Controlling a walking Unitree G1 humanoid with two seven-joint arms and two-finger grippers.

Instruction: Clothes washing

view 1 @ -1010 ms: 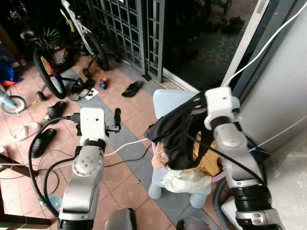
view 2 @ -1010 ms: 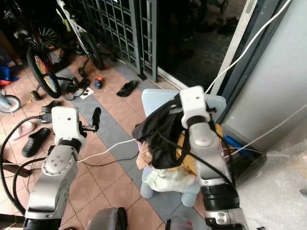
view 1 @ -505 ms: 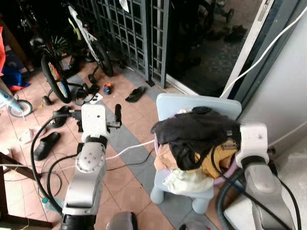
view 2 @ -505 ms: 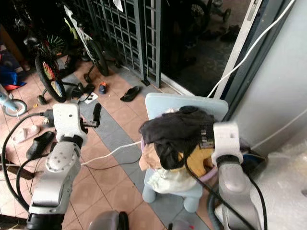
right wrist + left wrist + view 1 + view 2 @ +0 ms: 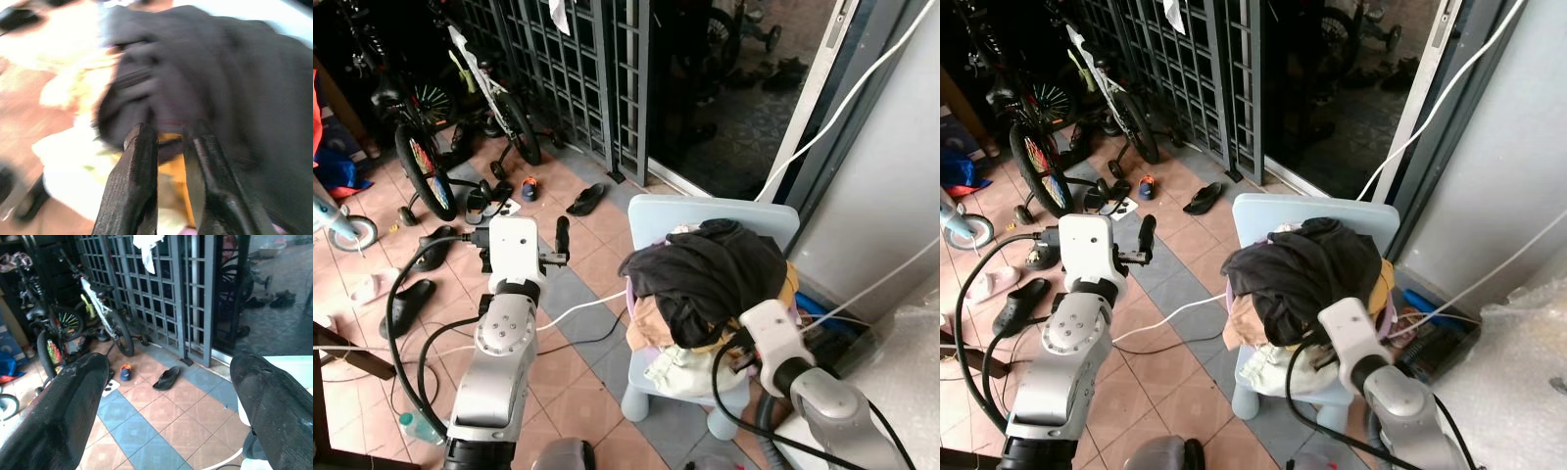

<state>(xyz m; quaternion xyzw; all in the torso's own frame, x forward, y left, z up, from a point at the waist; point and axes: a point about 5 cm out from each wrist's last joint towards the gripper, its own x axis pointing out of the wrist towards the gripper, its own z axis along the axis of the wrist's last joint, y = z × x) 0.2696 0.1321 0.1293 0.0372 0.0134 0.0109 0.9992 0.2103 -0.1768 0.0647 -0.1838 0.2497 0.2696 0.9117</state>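
A heap of clothes sits on a pale blue plastic chair (image 5: pixel 656 211). A black garment (image 5: pixel 705 274) lies on top, with yellow cloth (image 5: pixel 787 284) and white cloth (image 5: pixel 687 368) under it. My right arm comes up from below, its wrist (image 5: pixel 766 333) just in front of the heap. In the right wrist view my right gripper (image 5: pixel 168 132) points at the black garment, its fingers (image 5: pixel 134 186) nearly together with nothing gripped. My left gripper (image 5: pixel 521 240) hangs over the floor to the chair's left, open and empty, its fingers (image 5: pixel 63 406) wide apart.
A metal gate (image 5: pixel 578 69) and bicycles (image 5: pixel 421 157) stand at the back left. Sandals (image 5: pixel 585 201) and shoes (image 5: pixel 406 299) lie on the tiles. A white cable (image 5: pixel 578 305) crosses the floor. A grey wall (image 5: pixel 891 176) rises on the right.
My right arm has come down from just above the heap. The black garment it held up a second ago now lies on the heap, let go. The camera has shifted slightly.
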